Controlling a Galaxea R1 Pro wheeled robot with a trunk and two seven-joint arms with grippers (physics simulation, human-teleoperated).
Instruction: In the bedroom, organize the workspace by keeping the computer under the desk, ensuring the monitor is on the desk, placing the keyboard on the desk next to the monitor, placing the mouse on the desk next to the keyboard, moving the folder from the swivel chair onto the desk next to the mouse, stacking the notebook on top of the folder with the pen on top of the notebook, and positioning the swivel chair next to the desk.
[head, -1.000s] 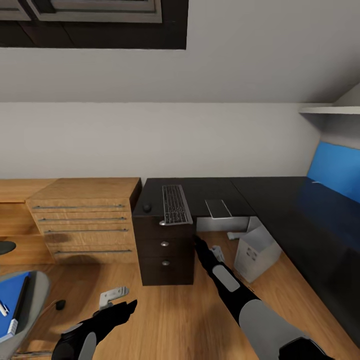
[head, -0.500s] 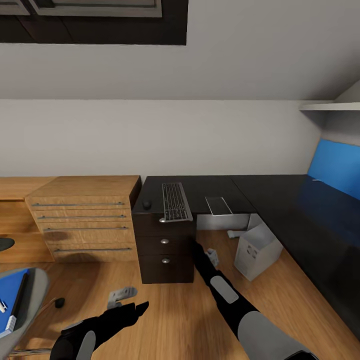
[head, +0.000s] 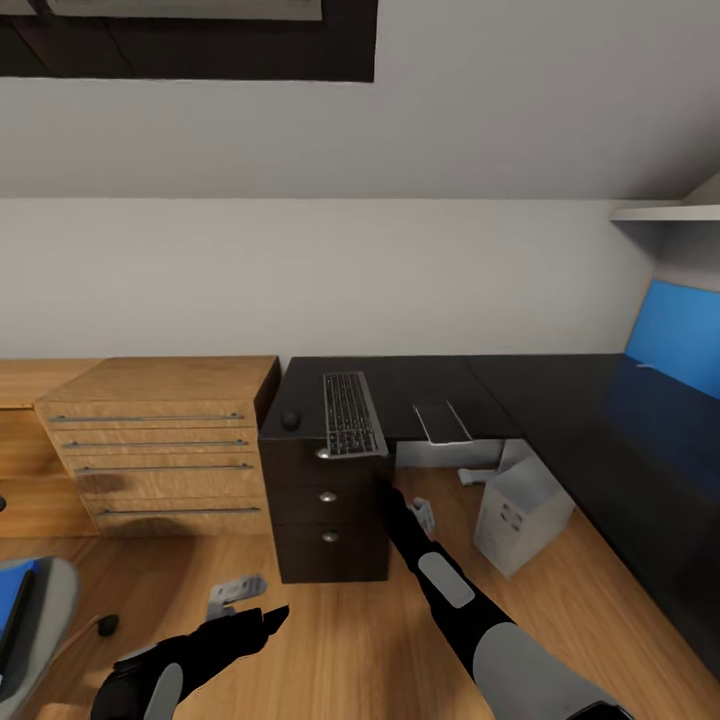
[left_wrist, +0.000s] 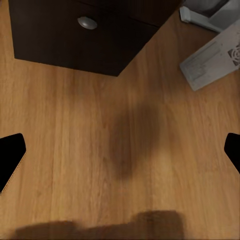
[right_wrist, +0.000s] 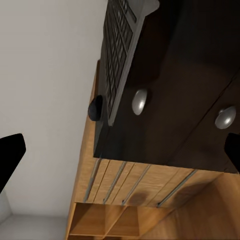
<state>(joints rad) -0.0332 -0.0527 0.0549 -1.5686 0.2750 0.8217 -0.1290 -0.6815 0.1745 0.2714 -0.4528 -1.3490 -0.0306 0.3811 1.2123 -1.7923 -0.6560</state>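
The black desk (head: 540, 385) fills the middle and right of the head view. The keyboard (head: 350, 412) lies above its drawers, with the mouse (head: 291, 420) just left of it. The white computer (head: 520, 505) stands tilted on the floor under the desk. The swivel chair (head: 40, 620) shows at the lower left edge, with a sliver of blue folder (head: 12, 618) on its seat. My right gripper (head: 420, 512) is open beside the drawers (right_wrist: 190, 90), looking up at the keyboard (right_wrist: 117, 50) and mouse (right_wrist: 95, 107). My left gripper (head: 238, 595) hangs open over the floor. The monitor, notebook and pen are out of view.
A light wooden drawer cabinet (head: 160, 440) stands left of the desk. A grey flat slab (head: 440, 420) lies at the desk's inner edge. A blue wall panel (head: 680, 340) is at the right. The left wrist view shows wood floor (left_wrist: 120, 150), a drawer knob (left_wrist: 87, 22) and the computer (left_wrist: 215, 55).
The whole head view has shifted, so the chair and folder sit further off the left edge. Both arms hold nearly the same pose and both grippers stay open.
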